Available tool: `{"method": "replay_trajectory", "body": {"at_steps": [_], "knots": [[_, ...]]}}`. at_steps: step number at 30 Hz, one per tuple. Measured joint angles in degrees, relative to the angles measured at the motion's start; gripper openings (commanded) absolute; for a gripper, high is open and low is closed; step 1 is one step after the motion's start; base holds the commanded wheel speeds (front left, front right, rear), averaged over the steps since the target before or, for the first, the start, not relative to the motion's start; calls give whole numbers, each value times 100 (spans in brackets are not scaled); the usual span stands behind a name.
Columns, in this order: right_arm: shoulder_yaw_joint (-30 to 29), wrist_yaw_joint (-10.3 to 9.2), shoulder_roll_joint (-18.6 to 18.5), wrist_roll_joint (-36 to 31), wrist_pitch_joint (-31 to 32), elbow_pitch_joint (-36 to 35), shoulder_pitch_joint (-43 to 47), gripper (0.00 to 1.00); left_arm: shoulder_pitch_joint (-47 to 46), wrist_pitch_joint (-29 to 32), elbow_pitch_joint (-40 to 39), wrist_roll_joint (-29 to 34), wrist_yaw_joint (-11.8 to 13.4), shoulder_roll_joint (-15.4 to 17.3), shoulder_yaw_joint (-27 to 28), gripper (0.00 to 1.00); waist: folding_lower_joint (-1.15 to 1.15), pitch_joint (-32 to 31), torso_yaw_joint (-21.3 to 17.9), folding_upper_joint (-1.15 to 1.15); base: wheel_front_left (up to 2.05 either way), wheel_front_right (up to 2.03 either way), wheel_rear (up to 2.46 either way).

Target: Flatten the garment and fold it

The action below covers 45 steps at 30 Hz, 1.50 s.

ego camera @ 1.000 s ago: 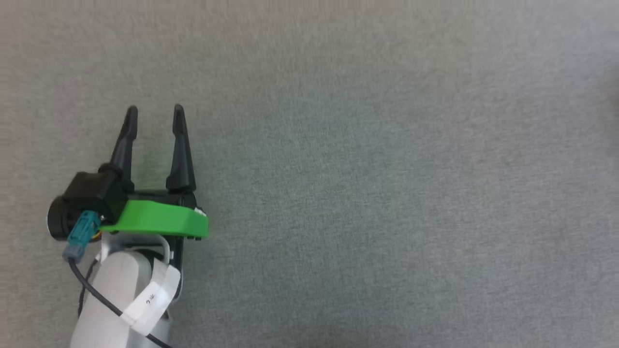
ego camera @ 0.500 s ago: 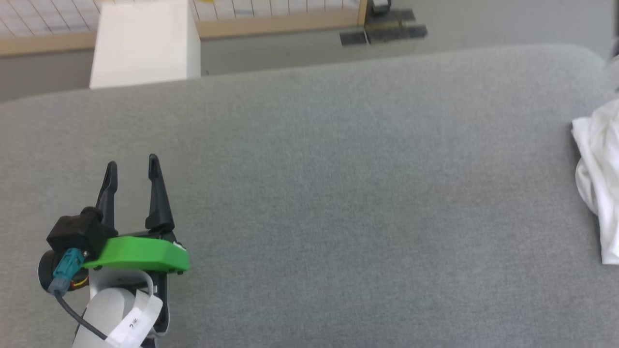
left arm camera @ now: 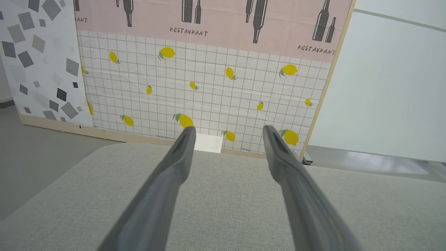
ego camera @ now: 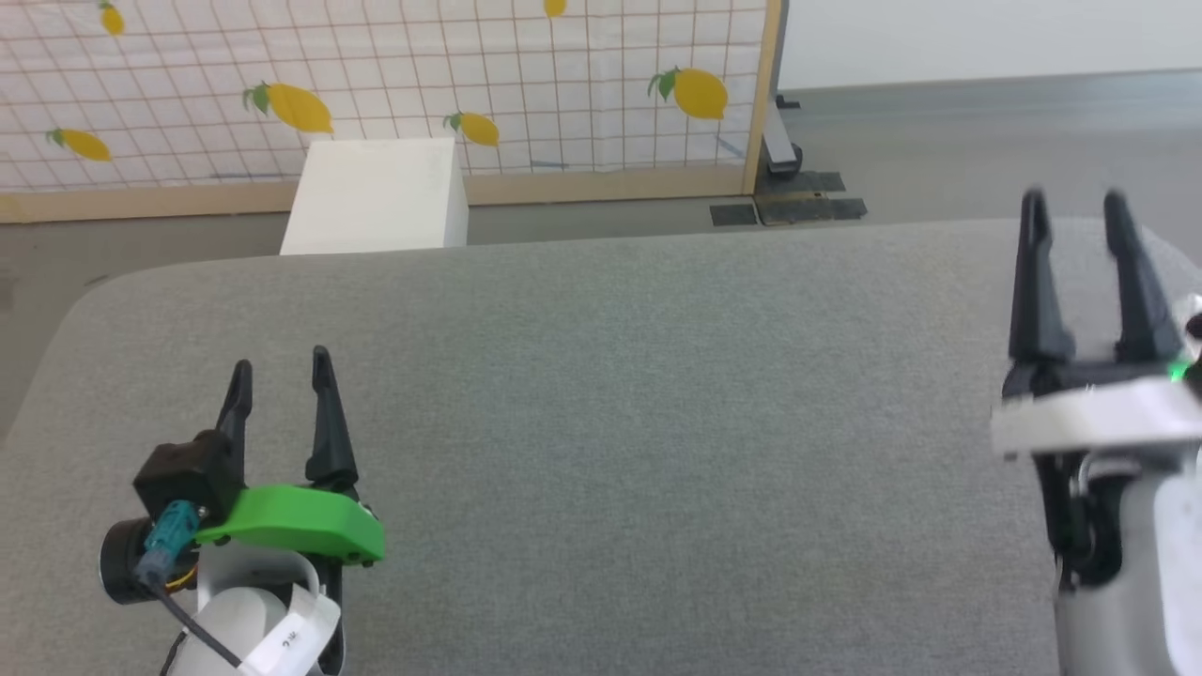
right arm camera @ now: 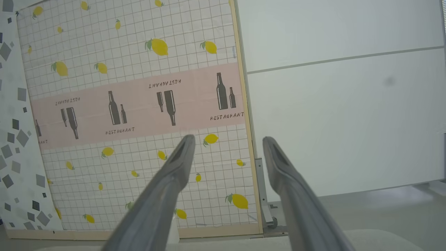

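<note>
A: Where is the shirt lying?
B: Can't tell now, nor its long axis. Earlier it was bunching at the pad's (ego camera: pixel 657 422) right edge, so likely right of the right gripper (ego camera: pixel 1073 197), the nearer one.
A: Fingers?
B: Left gripper (ego camera: pixel 280 361) and right are both gaping, holding nothing. The camera has been tilting up since

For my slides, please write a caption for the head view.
Left gripper and right gripper open over a grey surface; white box and lemon-print panel behind.
</note>
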Motion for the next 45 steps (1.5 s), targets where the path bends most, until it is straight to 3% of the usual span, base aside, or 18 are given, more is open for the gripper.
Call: {"method": "replay_trajectory", "body": {"at_steps": [16, 28, 45], "knots": [[449, 0, 29, -259, -167, 390, 1332, 100, 133, 253, 581, 70, -24, 47, -303, 100, 0, -8, 103, 0, 0, 0, 0], [575, 0, 29, -238, -180, 687, 1479, 100, 144, 288, 757, 24, -165, 74, -450, 100, 0, -14, 149, 0, 0, 0, 0], [573, 0, 29, -132, -148, 698, 1503, 100, 222, 120, 668, -86, -157, 100, -391, 100, 0, -21, 170, 0, 0, 0, 0]]}}
